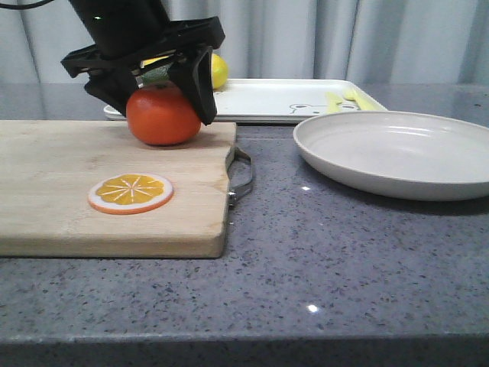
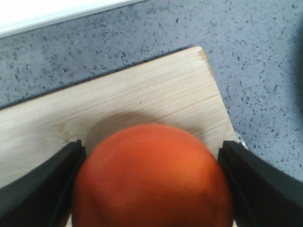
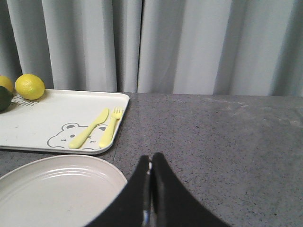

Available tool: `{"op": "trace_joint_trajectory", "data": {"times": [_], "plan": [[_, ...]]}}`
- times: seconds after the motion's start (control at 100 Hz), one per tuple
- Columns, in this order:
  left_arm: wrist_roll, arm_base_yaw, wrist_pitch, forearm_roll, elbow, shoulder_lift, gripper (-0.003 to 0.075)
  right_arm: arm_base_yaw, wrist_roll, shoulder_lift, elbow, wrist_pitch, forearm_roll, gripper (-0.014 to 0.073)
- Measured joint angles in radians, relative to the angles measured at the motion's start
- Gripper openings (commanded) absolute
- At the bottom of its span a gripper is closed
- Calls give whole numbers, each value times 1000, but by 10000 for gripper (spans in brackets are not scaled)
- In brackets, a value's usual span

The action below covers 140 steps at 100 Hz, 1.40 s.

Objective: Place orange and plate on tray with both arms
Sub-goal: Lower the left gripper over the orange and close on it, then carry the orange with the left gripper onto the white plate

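The orange point(image 1: 163, 116) rests at the far end of the wooden cutting board. My left gripper point(image 1: 164, 113) comes down over it, one black finger on each side, both touching its skin. In the left wrist view the orange point(image 2: 151, 179) fills the space between the fingers point(image 2: 42, 189) of that gripper point(image 2: 151, 146). The off-white plate point(image 1: 382, 182) lies on the counter at the right. The white tray point(image 1: 275, 99) with the bear drawing lies behind it. My right gripper point(image 3: 151, 158) is shut and empty, held high above the counter, with the tray point(image 3: 47, 118) beyond.
The cutting board point(image 1: 76, 199) holds a flat orange slice point(image 1: 130, 193) and has a metal handle point(image 1: 243, 172). On the tray lie a lemon point(image 3: 30, 86), a dark green fruit point(image 3: 3, 99), a yellow knife point(image 3: 89, 128) and a fork point(image 3: 111, 125). Grey curtains hang behind.
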Motion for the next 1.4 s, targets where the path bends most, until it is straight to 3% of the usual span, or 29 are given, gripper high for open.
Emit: {"op": "trace_joint_trajectory", "data": {"times": [0.63, 0.99, 1.4], "plan": [[0, -13, 61, -82, -193, 2, 398, 0, 0, 0, 0, 0, 0, -57], [0, -149, -36, -97, -229, 13, 398, 0, 0, 0, 0, 7, 0, -57], [0, -291, -61, -155, -382, 197, 398, 0, 0, 0, 0, 11, 0, -57]]}}
